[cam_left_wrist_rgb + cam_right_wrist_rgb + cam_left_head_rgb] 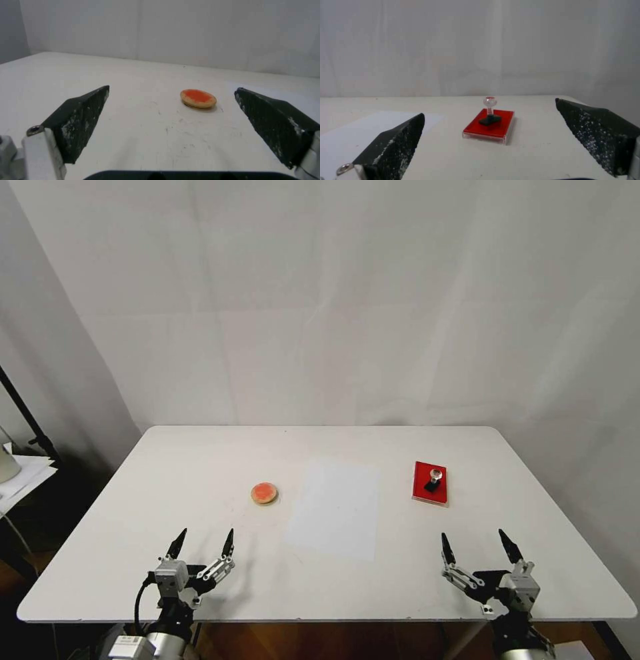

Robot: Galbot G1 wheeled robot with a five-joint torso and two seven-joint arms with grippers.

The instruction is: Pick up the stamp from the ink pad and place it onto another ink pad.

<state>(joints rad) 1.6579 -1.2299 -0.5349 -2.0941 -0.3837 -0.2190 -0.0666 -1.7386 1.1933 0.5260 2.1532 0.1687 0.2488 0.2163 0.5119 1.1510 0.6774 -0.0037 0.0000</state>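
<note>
Two grippers of mine hovered spread wide and empty over the near edge of the white worktop (200, 460): left gripper (203, 543), right gripper (477, 548). The tiny black-based stamp with its clear ball knob (435, 478) stood upright on the flat red rectangular ink pad (422, 487), well apart from the small round tan-rimmed ink pad (265, 493). I judged the slick knob could slip or the stamp topple if my grip closed off-centre.

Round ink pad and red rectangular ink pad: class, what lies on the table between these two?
In the head view, a white paper sheet lies flat between the round ink pad and the red rectangular ink pad, touching neither.
</note>
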